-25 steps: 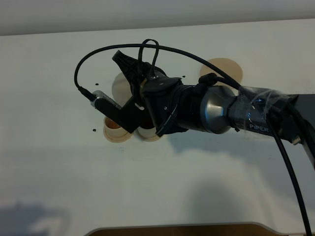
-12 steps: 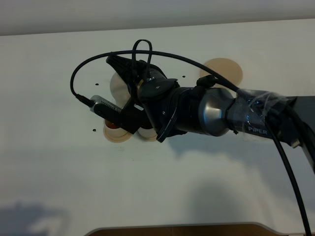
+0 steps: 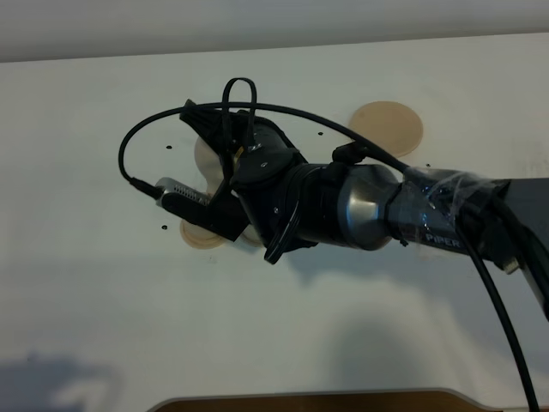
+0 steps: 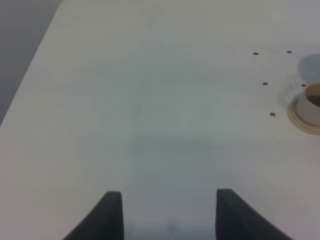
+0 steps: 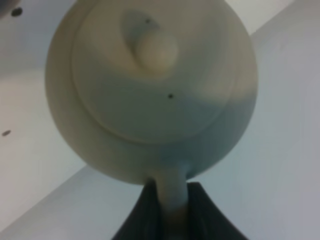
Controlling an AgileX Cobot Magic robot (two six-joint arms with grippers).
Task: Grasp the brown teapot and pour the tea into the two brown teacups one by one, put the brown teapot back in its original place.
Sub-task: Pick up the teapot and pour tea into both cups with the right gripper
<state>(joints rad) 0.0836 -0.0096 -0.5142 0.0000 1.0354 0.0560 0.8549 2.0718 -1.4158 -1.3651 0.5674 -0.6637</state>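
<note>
The right hand is gripping the brown teapot by its loop handle, with the two dark fingers pressing that handle from either side. In the right wrist view the teapot is sitting directly ahead of the hand, its lid and pale knob facing the camera and its round body filling most of the frame. In the high view the right arm is reaching across the white tabletop toward the left side and is covering most of the pot, so only a pale slice of it is showing beyond the wrist. Whether anything is pouring cannot be told. The large round saucer is lying bare, well apart from the teapot, off toward the right. Just beside the hand, on the near side, a small saucer is peeking out from under the wrist; the cups themselves are mostly hidden there. The left hand is hovering over bare tabletop with its fingers spread and nothing between them. One teacup on its saucer is showing at the edge of the left wrist view, well apart from that hand.
</note>
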